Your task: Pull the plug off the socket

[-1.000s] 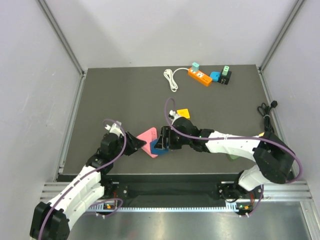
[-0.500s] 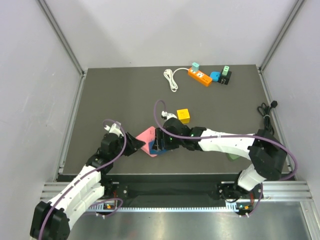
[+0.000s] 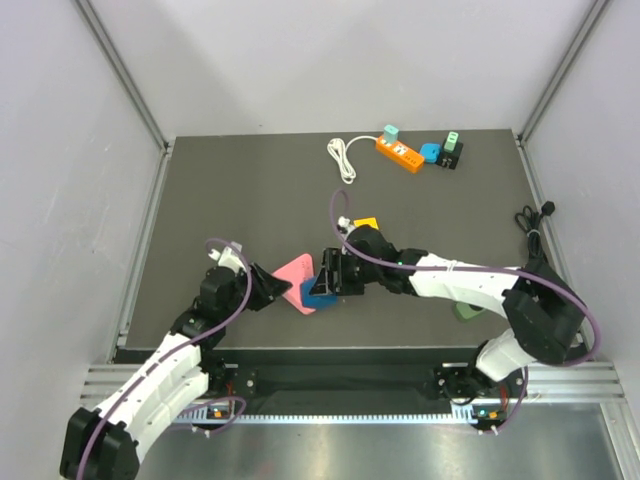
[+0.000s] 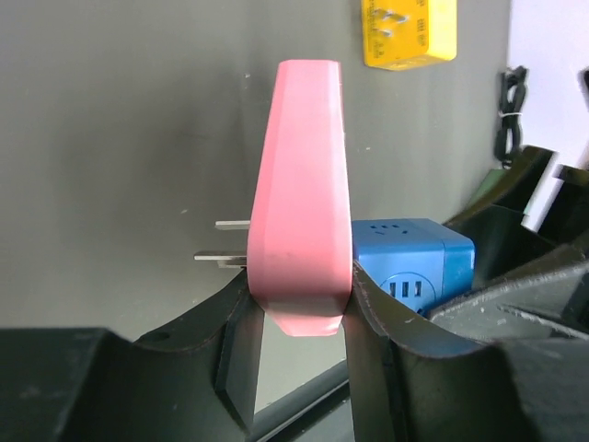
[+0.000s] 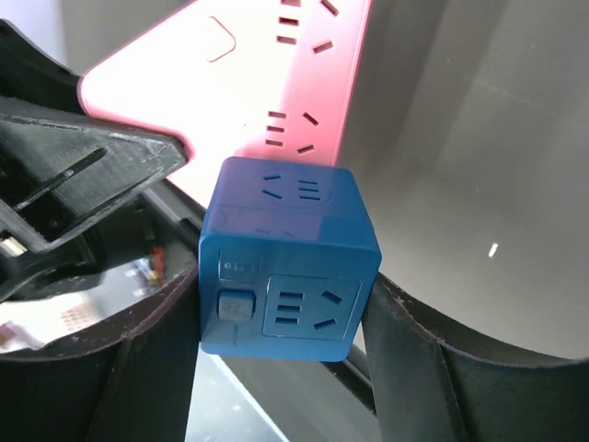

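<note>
The pink socket (image 4: 299, 184) is held at its narrow end by the left claw (image 4: 299, 299), which is closed tightly on it. The blue plug (image 5: 285, 262) is gripped by the right claw (image 5: 281, 318), whose jaws are set wider, against its two sides. The plug is seen touching the socket, near the front of the table (image 3: 240, 200)

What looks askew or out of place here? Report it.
Nothing is spilled or broken. The pink triangular socket stands on edge, clamped in the left pincer, with its bare prongs jutting from one face. The blue cube plug sits against the other face, gripped by the right pincer.
</note>
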### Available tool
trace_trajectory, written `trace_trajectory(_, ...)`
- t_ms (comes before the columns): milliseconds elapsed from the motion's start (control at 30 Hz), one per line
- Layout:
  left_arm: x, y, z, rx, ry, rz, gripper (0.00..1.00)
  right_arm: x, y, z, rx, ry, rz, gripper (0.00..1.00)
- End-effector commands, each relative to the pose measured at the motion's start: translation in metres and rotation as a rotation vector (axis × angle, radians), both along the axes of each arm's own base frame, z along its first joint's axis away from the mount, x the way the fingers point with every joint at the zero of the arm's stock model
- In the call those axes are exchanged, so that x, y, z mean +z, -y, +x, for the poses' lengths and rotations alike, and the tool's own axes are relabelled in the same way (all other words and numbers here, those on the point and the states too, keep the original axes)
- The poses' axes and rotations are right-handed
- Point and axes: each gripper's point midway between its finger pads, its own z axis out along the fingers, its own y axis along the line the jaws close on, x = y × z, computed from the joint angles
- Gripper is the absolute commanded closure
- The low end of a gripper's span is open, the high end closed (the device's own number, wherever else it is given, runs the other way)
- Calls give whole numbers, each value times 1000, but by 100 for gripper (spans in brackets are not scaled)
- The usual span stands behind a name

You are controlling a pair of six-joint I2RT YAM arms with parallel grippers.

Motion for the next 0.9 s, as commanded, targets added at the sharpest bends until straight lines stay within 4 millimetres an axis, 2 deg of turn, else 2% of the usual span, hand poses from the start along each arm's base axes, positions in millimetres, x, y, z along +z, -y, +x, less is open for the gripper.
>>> trace_trajectory(0,-52,-56,-4,158,-93,278,100,7,7,7,-4,95,-188,100)
trace_trajectory(100,-51,-58,-4,157,-90,296,100,8,-3,2,25,143,-276,100)
trace_trajectory(233,-50,-59,-4,169,-79,310,100,9,3,12,-18,175,-340,100)
trace_trajectory(400,-54,-63,-5,195,-86,324,100,18,5,6,26,36,-135,100)
trace_trajectory(433,-55,-65,-4,208,-93,327,100,19,12,14,12,16,-115,100)
trace_trajectory(467,-58,-66,-6,214,-107,333,100,17,15,7,42,-31,-86,100)
trace_trajectory(567,-65,-66,-8,210,-136,346,100,21,25,11,66,-87,-24,100)
trace_trajectory(633,-65,-67,-7,215,-137,355,100,12,39,10,79,-89,-100,100)
trace_trajectory(667,-65,-68,-7,218,-132,354,100,14,42,19,57,-46,-143,100)
trace_trajectory(800,-58,-62,-7,195,-99,321,100,24,50,24,29,23,-181,100)
trace_trajectory(867,-56,-57,-8,170,-89,301,100,23,65,38,-49,78,-242,100)
